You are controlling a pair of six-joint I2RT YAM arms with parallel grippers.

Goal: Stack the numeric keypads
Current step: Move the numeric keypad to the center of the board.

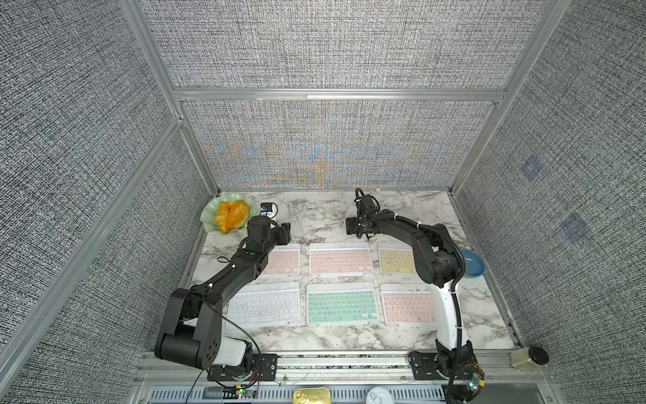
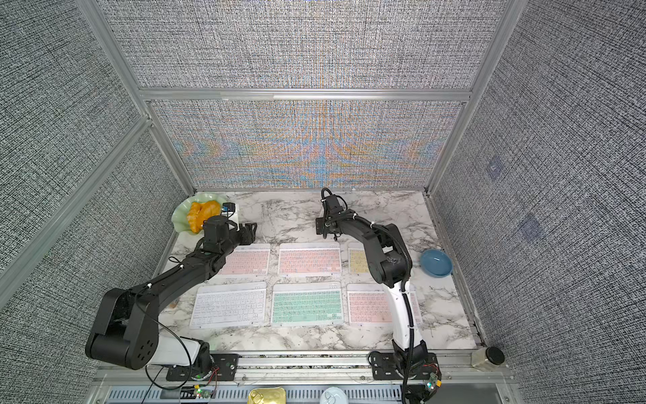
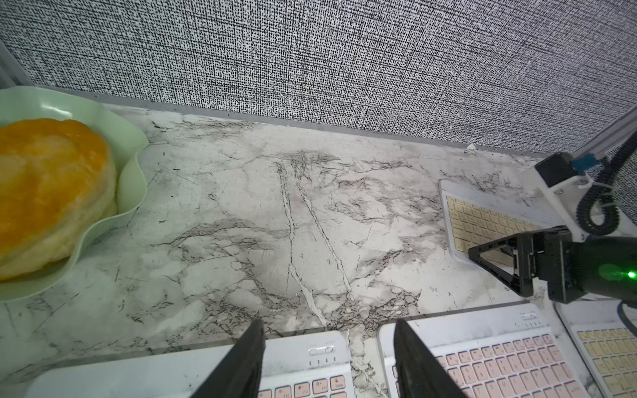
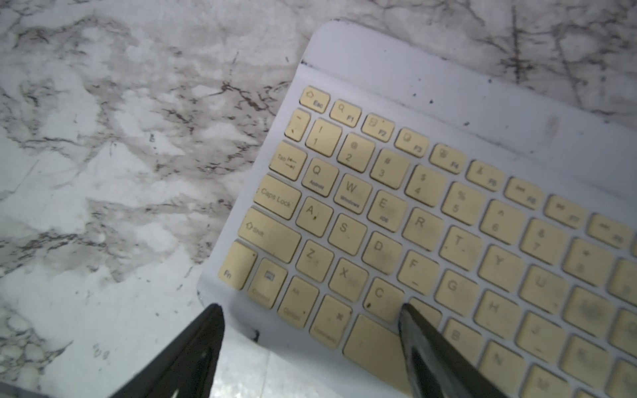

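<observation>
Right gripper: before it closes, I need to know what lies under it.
A yellow keypad lies on the table under the open right gripper: one finger over its keys, the other past its edge. In both top views the arm covers most of it.

The far strip of the counter [image 1: 314, 217] lay bare between the green dish [image 1: 205, 216] at far left and a yellow keypad [image 3: 482, 213] at far right, under the right claw [image 4: 310, 306]. Two rows of keypads [image 1: 341, 260] filled the middle with narrow gaps. A blue bowl [image 1: 473, 264] crowded the right edge.
</observation>
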